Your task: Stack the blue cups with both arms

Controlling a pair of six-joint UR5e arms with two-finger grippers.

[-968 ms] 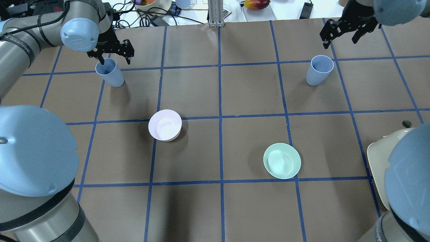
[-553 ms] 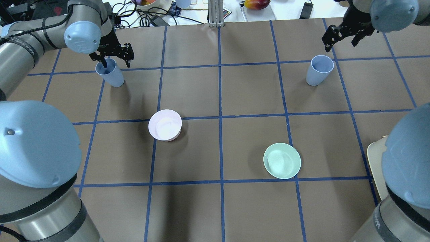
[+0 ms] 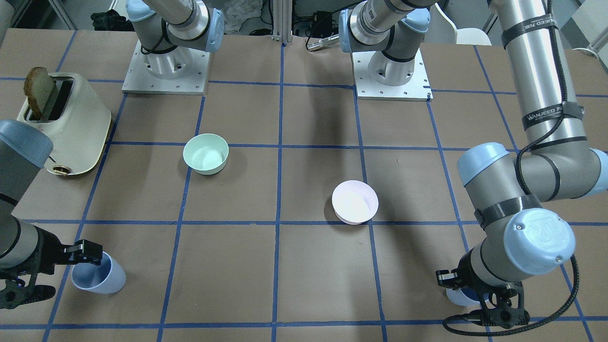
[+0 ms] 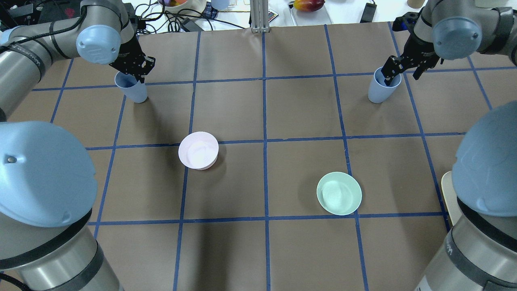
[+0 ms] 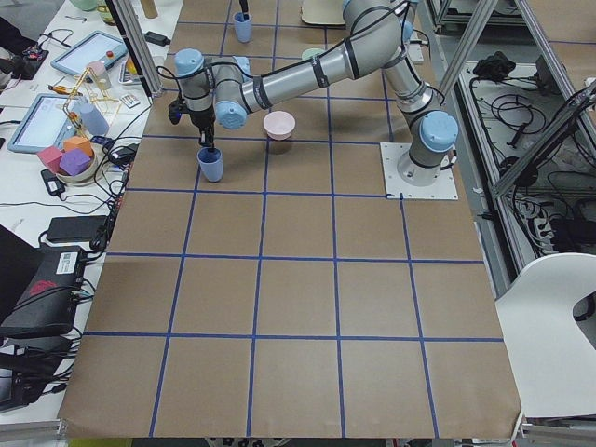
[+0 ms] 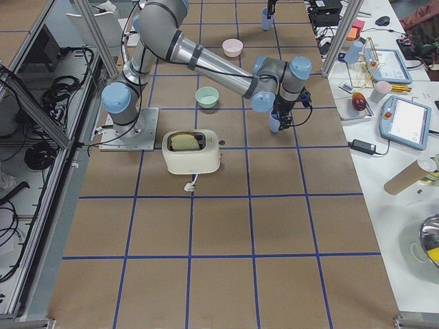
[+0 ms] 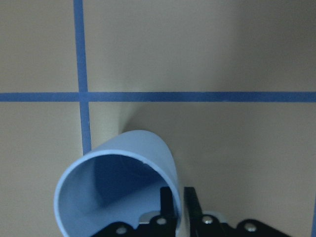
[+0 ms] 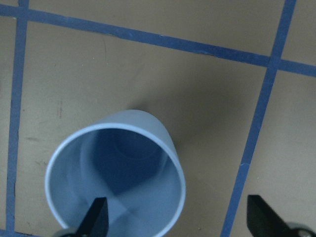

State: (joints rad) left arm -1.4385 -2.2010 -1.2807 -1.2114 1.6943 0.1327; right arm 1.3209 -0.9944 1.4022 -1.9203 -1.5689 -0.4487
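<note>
Two blue cups stand upright on the brown table. My left gripper (image 4: 137, 74) is shut on the right rim of the left blue cup (image 4: 133, 92); in the left wrist view the fingers (image 7: 167, 205) pinch the cup's wall (image 7: 98, 192). My right gripper (image 4: 401, 72) is open over the right blue cup (image 4: 379, 92). In the right wrist view one finger (image 8: 96, 217) is inside that cup (image 8: 118, 148) and the other is outside it, far apart. In the front-facing view the left cup (image 3: 457, 298) is mostly hidden by the arm; the right cup (image 3: 102, 278) shows.
A pale pink bowl (image 4: 198, 150) sits left of centre and a mint-green bowl (image 4: 339, 193) right of centre, both nearer the robot than the cups. A cream toaster (image 3: 71, 128) with toast stands by the right arm's side. Cables and clutter lie beyond the table's far edge.
My left gripper has come down and shut on the left cup's rim. My right gripper has moved down and toward the right cup, with one finger now inside it.
</note>
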